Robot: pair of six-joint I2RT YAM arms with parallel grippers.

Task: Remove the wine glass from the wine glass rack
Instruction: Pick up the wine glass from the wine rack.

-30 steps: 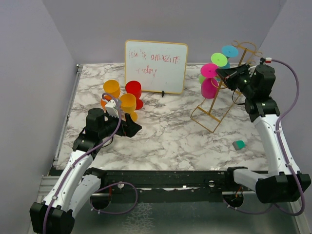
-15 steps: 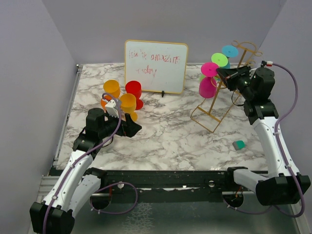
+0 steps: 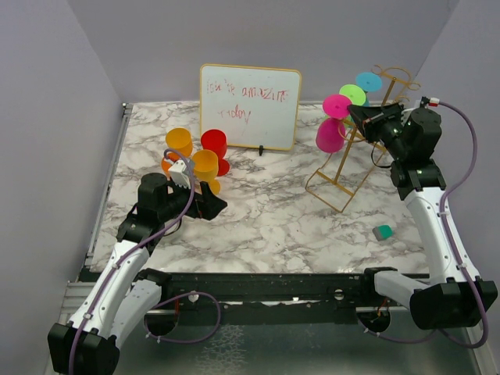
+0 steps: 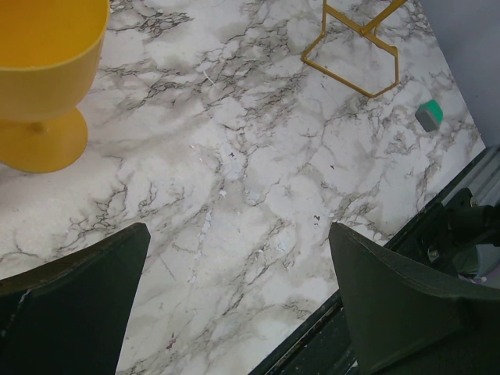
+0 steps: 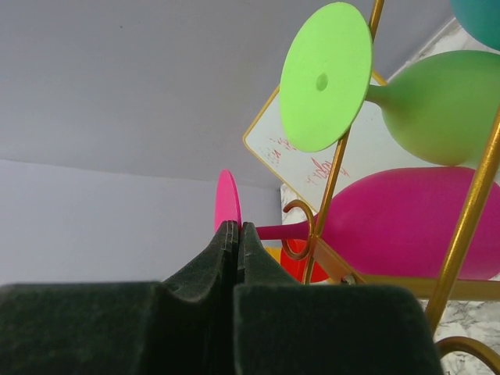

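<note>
Standing at the arms' end of the table (image 3: 266, 223), the first thing I meet is the left gripper (image 4: 238, 234), low over the marble. Its fingers are spread wide with nothing between them. A yellow glass (image 4: 43, 78) stands upright just beyond its left finger. Over on the right a small teal block (image 3: 382, 231) lies alone on the marble, well apart from everything else.

Further back, an orange glass (image 3: 179, 142) and a red glass (image 3: 213, 143) stand close behind the yellow one.

On the right stands the rack (image 5: 467, 215), its base flat on the table and its rails slanting up and away. The right gripper (image 5: 237, 226) is raised to the rack's upper part, fingers pinched almost together on the edge of the pink glass (image 5: 406, 223) foot. That glass hangs tilted at the rack's left end, bowl lower and to the left. Its stem runs past a curl of the wire, and I cannot tell whether it is resting on the rails. A green glass (image 5: 445, 105) hangs just behind it, and a teal glass (image 5: 480, 12) behind that.

Farthest back, a board (image 3: 250, 95) with red writing stands upright at the table's far edge.
</note>
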